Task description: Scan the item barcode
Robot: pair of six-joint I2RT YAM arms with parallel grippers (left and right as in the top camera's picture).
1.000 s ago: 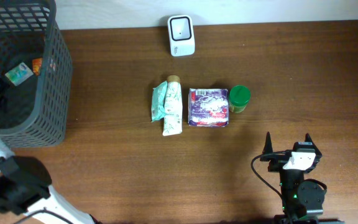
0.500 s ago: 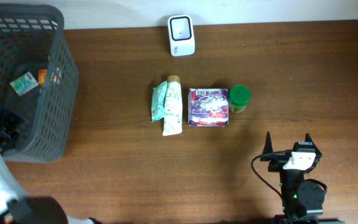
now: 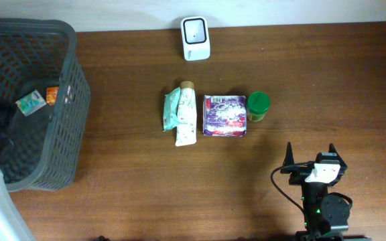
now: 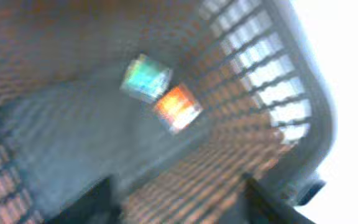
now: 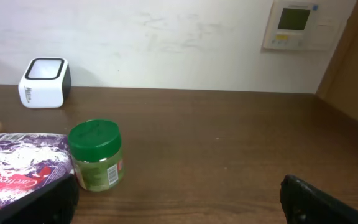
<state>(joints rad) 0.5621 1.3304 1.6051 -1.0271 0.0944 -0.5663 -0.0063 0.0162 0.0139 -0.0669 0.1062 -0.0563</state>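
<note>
– Items where?
– We see teal pack (image 3: 30,102) + orange pack (image 3: 51,95) in basket (image 3: 69,114); L gripper (image 4: 178,183) faces in, fingers (image 4: 98,199) apart, empty.
– R gripper (image 5: 173,199)?
– Wide open, empty, over counter (image 3: 313,80), green jar (image 5: 96,154) ahead.

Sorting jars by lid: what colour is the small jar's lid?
The lid is green, clearest in the right wrist view.

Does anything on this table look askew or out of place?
Only the dark grey mesh basket at the left: it sits crooked to the brown wooden table's edge. Nothing else stands out.
</note>
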